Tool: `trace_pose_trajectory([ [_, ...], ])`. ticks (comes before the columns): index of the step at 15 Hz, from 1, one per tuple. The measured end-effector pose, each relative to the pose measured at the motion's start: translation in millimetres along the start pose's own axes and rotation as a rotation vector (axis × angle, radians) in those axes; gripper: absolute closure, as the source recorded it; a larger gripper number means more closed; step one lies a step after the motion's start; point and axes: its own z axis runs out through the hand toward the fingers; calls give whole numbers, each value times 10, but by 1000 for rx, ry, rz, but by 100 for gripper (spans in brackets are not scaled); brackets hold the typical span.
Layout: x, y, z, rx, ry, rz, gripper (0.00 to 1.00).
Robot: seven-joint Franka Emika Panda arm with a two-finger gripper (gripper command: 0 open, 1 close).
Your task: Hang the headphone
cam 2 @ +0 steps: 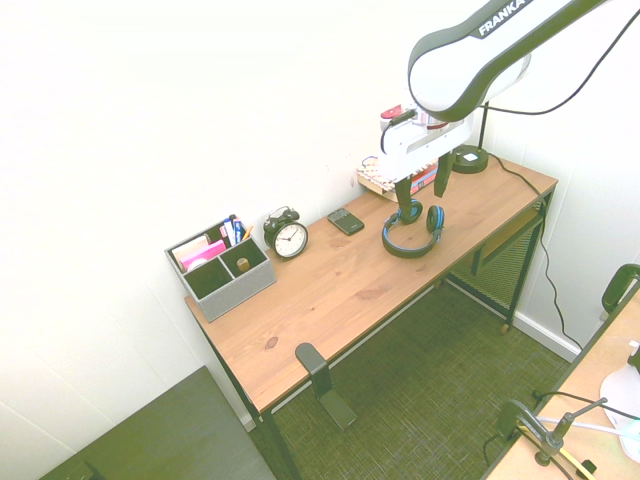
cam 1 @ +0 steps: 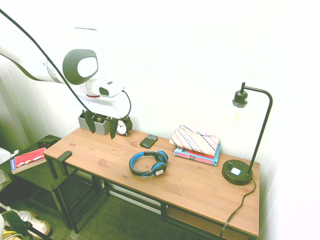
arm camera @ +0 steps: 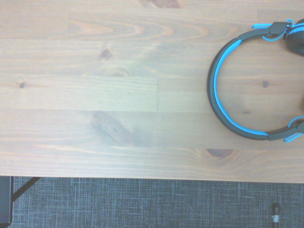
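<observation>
Flat on the desk, headphone — off to one side below the tool, fingers wide, empty

Both outside views are very bright and overexposed: the white wall washes out to glare, and the arm's pale shell nearly melts into it. Shadows on the desk are faint and soft. Straight edges bow slightly towards the corners. The wrist view is evenly lit, slightly soft, with clear wood grain.
</observation>
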Motion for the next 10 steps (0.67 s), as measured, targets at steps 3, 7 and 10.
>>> trace_pose_trajectory([
  [3, 11, -13, 28, 3, 3, 1, 0],
  [7, 230, -117, 528, 8, 21, -10, 0],
  [10, 569, -261, 1076, -20, 40, -50, 0],
])
